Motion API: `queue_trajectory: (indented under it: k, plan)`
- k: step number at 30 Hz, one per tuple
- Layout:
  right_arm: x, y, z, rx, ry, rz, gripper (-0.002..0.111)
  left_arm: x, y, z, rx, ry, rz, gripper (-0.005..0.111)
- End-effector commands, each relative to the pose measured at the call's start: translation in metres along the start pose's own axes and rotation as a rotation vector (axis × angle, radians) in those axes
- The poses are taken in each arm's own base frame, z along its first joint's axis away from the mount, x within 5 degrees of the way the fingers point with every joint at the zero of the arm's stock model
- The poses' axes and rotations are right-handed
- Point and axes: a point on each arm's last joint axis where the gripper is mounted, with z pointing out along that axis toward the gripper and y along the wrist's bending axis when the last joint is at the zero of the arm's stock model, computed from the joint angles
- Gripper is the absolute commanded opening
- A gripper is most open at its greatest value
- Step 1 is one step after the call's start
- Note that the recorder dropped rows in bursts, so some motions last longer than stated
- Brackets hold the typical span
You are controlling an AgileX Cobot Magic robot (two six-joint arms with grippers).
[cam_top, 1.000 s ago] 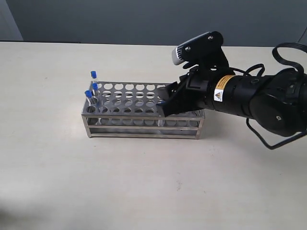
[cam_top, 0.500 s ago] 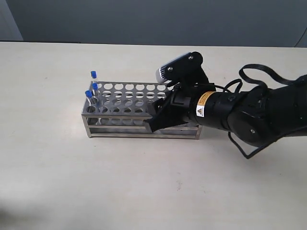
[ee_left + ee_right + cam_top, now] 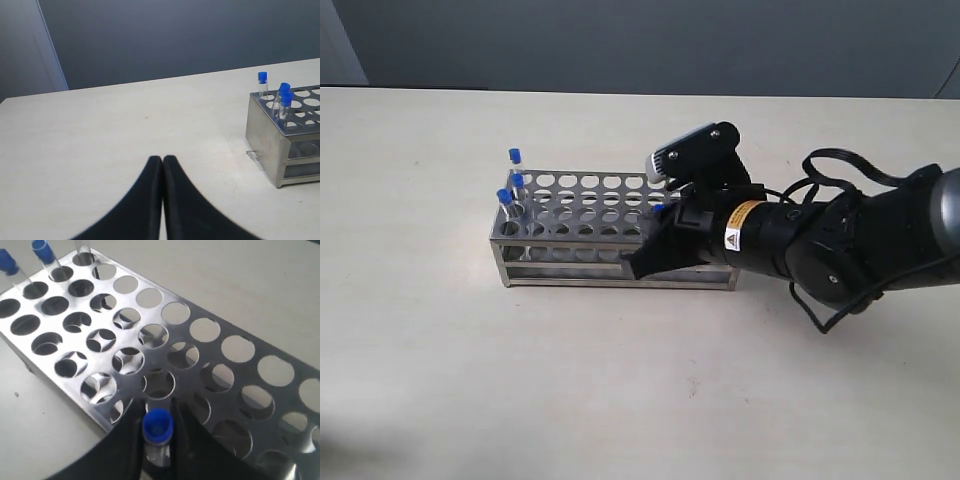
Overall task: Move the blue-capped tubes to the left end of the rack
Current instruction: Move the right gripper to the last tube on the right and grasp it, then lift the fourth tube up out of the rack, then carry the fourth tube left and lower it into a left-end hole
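Four thin clear blue-capped tubes [image 3: 516,160]; silver perforated rack [image 3: 570,241].

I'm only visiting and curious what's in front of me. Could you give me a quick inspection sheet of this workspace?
Surface: pale table, smooth.
Job's things: metal rack; three blue-capped tubes stand at its left end; a fourth tube is held over the rack, not yet at that end.
Clutter: nothing seen.
End effectors: right end effector shut on the fourth tube; left end effector shut, empty, away from the rack.
Cables: black cable looping over the right arm.
Surroundings: dark grey wall behind the table.
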Motion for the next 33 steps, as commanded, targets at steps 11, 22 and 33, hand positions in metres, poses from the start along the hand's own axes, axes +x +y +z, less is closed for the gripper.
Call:
queue_trajectory:
  k: [11,22,33]
  plan:
    - [-0.095,0.039,-0.021,-0.103,-0.320,-0.128,0.000,-0.002,0.000,0.000,0.006,-0.010,-0.005,0.001]
    - [-0.086,0.075,0.017,-0.189,-0.271,-0.182,0.000,-0.002,0.000,0.000,0.006,-0.010,-0.005,0.001]
    - [-0.096,0.084,0.039,-0.202,-0.289,-0.202,0.000,-0.002,0.000,0.000,0.006,-0.010,-0.005,0.001]
